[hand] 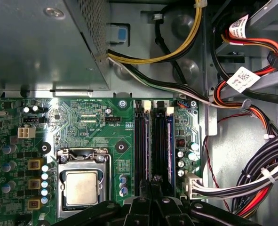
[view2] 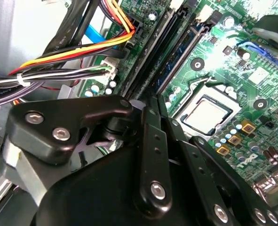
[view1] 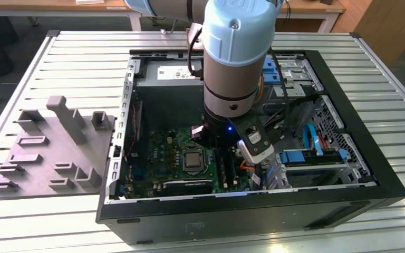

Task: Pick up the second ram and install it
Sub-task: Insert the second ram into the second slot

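The computer case lay flat on the table with its side open, so the arm could reach the green board from above. In the exterior view the arm came in from 12 o'clock and stood almost straight up and down, with its wrist low inside the case. I think it was held that way so that a stick could be pushed straight down and not at a slant. A gray holder tray sat on the table at 9 o'clock from the case. The pincer hung right over the long black slots, close to one end of them. In the exterior view those slots lay at 3 o'clock from the square chip socket. The pincer was closed, but I could not tell whether it held anything, because its black body hid its tips. A dark-blue ram stick stood on its edge in the slot nearest the bunch of wires, and it showed in the second wrist view too. It looked seated, but I could not tell if it was the second ram or the one before it. The wires were bent off to the side, which kept them out of the way of the slots.
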Motion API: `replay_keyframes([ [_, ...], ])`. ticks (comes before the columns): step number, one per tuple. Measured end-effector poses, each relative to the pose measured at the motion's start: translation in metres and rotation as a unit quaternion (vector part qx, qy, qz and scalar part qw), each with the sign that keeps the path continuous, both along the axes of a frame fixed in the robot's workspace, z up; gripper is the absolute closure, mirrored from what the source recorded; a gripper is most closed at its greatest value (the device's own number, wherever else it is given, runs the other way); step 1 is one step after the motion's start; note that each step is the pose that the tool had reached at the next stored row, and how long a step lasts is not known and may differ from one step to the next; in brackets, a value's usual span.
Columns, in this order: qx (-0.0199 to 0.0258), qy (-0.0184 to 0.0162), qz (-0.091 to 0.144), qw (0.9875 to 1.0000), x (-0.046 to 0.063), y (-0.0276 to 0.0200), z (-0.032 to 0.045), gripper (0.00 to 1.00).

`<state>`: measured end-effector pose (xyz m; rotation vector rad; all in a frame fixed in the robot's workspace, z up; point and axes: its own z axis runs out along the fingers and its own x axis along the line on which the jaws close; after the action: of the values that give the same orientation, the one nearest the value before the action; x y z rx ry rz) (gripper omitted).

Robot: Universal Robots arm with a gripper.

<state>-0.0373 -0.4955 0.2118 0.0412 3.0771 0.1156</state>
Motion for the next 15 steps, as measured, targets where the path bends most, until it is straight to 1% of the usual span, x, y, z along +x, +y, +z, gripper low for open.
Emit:
replay_keyframes([
  [1, 0.0001, 0.0, 0.0, 1.0, 0.0, 0.0, -0.0001, 0.88],
  [2, 0.0002, 0.0001, 0.0, 1.0, 0.0, 0.0, -0.0001, 0.82],
  [6, 0.0, 0.0001, 0.0, 1.0, 0.0, 0.0, 0.0008, 0.82],
  [8, 0.0002, 0.0001, 0.0, 1.0, 0.0, 0.0, 0.0047, 0.82],
  [14, 0.0, 0.0001, 0.0, 1.0, 0.0, 0.0, 0.0209, 0.82],
  [15, 0.0, 0.0001, 0.0, 1.0, 0.0, 0.0, 0.0219, 0.82],
])
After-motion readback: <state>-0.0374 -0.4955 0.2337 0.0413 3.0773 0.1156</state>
